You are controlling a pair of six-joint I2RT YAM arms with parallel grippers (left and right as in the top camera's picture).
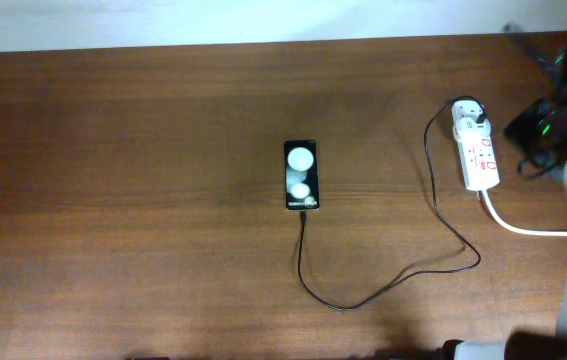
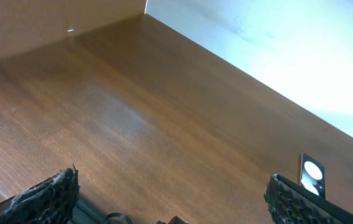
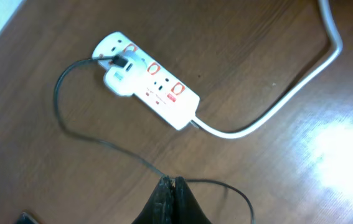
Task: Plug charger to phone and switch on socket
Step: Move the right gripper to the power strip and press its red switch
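The black phone (image 1: 301, 175) lies flat mid-table, face up with two white spots; it also shows in the left wrist view (image 2: 311, 173). The thin black charger cable (image 1: 383, 288) runs from the phone's near end in a loop to the white adapter (image 3: 119, 79), which sits in the white socket strip (image 3: 160, 90) at the right (image 1: 480, 150). My right gripper (image 3: 171, 185) is shut and empty, hovering above the cable near the strip. My left gripper (image 2: 176, 196) is open wide over bare wood, left of the phone.
The strip's thick white cord (image 3: 294, 87) curves off to the right. The right arm (image 1: 548, 125) hangs over the table's right edge beside the strip. A white wall edge (image 2: 276, 43) borders the table's far side.
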